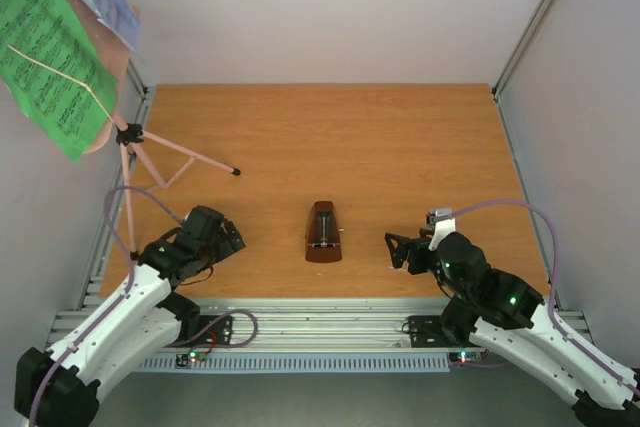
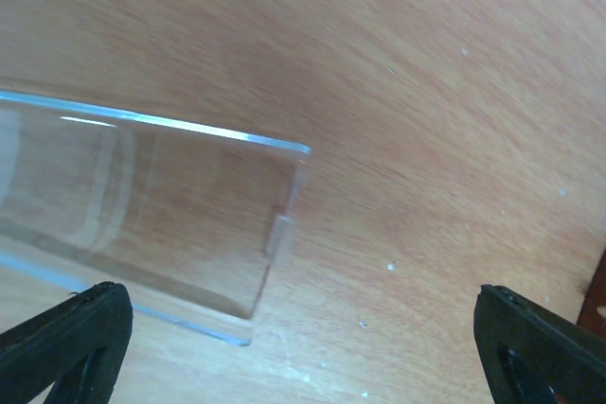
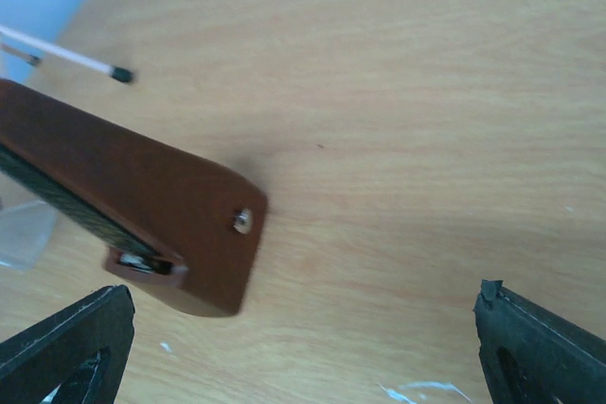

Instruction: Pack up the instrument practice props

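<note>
Flanking the metronome (image 1: 323, 234), I had left gripper (image 1: 232, 239) and right gripper (image 1: 393, 250) spread empty; clear cover (image 2: 151, 215) lay under left.

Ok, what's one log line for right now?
left gripper: open, by clear cover | right gripper: open, by metronome | metronome: on table, cover off | music stand: standing, holds sheets

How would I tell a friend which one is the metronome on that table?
Find the wooden table, then look midway along its near side. The metronome sits there, a small reddish-brown pyramid, solid and squat, unlike the tall spindly pink music stand at the left.
</note>
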`<state>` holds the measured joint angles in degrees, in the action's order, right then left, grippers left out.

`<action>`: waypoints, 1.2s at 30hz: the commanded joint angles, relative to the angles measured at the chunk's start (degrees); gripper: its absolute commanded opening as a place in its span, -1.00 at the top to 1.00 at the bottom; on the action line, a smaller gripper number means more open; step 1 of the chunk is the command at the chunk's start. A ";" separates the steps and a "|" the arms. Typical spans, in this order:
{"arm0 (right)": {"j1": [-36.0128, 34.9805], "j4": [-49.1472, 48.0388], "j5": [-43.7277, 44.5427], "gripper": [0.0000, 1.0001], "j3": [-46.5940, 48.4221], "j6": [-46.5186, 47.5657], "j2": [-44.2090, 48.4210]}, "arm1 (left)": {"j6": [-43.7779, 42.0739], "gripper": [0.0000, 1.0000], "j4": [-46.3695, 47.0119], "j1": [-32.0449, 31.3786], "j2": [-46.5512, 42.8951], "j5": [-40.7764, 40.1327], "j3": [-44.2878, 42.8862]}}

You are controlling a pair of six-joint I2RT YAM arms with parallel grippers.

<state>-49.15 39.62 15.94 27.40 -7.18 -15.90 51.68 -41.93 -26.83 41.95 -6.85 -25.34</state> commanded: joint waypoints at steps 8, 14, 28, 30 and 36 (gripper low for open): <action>-0.07 5.94 7.72 -0.97 2.67 -1.18 -2.20 | 16.79 -0.99 -19.23 2.66 -3.45 -7.32 -5.39; -0.07 7.42 7.69 -0.97 2.38 -2.31 2.04 | 20.77 -0.95 -17.42 7.04 -5.31 -5.85 0.40; -0.10 7.25 5.97 -0.94 1.30 -2.40 1.28 | 17.14 -0.42 -6.76 10.79 0.05 -4.61 3.99; -0.07 7.30 5.55 -0.94 1.21 -2.44 1.22 | 16.99 -0.31 -6.04 10.77 0.08 -4.78 4.47; -0.07 7.45 5.71 -0.93 0.74 -2.92 1.31 | 15.94 -0.07 -5.17 10.83 1.29 -5.36 5.02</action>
<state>-49.15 46.76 21.80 28.14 -9.13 -14.48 68.29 -49.84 -16.34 42.19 -10.92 -21.19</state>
